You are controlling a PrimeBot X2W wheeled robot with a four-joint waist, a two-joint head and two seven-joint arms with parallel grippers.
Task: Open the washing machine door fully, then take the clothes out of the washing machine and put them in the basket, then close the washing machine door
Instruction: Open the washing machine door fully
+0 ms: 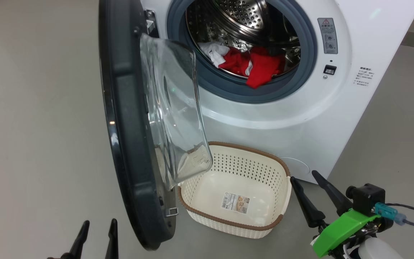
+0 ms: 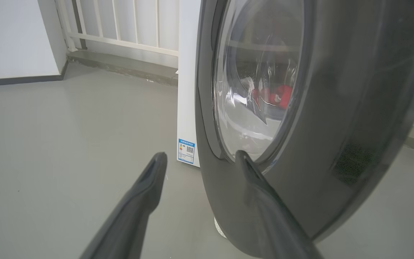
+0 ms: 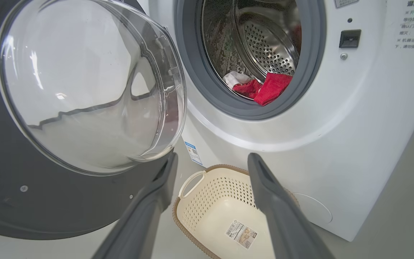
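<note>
The clothes lie in the washing machine — basket holds a label.

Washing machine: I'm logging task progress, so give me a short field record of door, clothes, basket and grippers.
door: washing machine door swung open
clothes: red and white, lying in the drum
basket: on the floor, no clothes inside
left gripper: open, empty, by the door's outer face
right gripper: open, empty, beside the basket

A plain laundry space; a white front-loading washing machine stands on bare grey floor; white railing far behind.
</note>
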